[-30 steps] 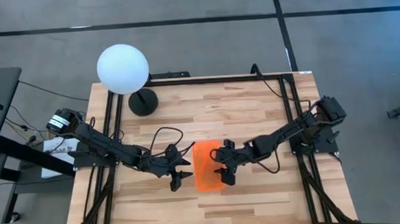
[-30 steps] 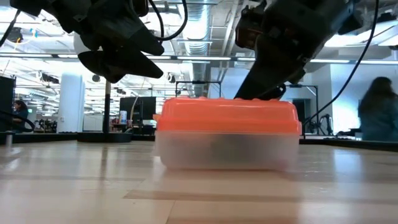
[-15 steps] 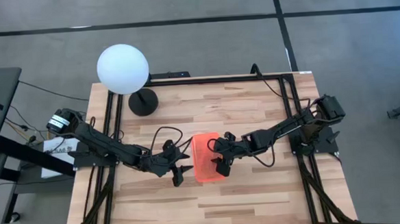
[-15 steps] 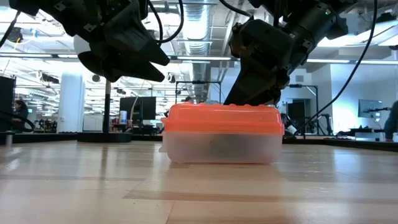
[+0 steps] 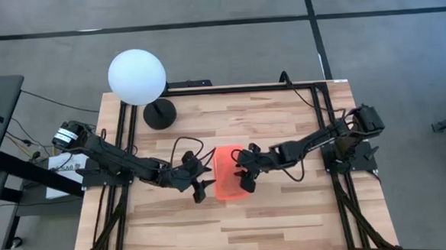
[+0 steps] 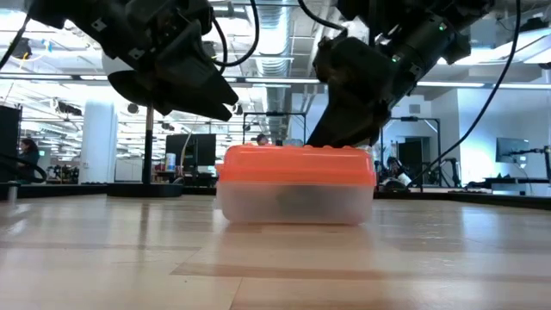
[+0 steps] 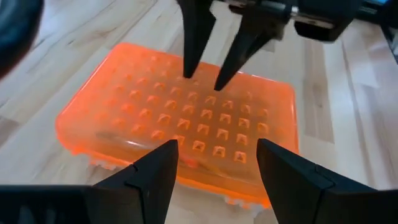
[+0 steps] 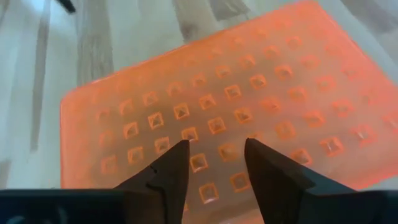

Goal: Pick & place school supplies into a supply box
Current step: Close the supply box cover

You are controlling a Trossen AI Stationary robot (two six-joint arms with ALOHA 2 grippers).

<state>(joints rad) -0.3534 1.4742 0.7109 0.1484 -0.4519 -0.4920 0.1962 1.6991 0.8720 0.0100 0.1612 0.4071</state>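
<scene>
The supply box (image 5: 229, 174), clear with an orange studded lid (image 7: 186, 112), rests flat on its base on the wooden table. The school supplies show only as a dim dark shape (image 6: 293, 198) through its frosted wall. My right gripper (image 5: 245, 173) is over the lid, fingers a little apart, tips down on the lid (image 8: 217, 112). My left gripper (image 5: 203, 189) hangs open just off the box's left side and above lid height (image 6: 202, 86), holding nothing. My right gripper sets both fingertips (image 7: 186, 73) on the lid's top face (image 7: 202, 93), on the half toward the table's right. The fingers slant down from the table's right side with a gap between them and nothing in it. The box stays flat on the table (image 6: 297, 185).
A white globe lamp (image 5: 136, 77) on a black round foot (image 5: 160, 113) stands at the far left of the table. A black frame rail (image 5: 236, 88) runs along the far edge. Bare wood lies toward the near edge (image 5: 236, 231).
My right gripper has gone toward the table's left and far edges, fingertips on the lid. The box has slid a little toward the far edge and turned slightly. My left gripper has edged toward the box.
</scene>
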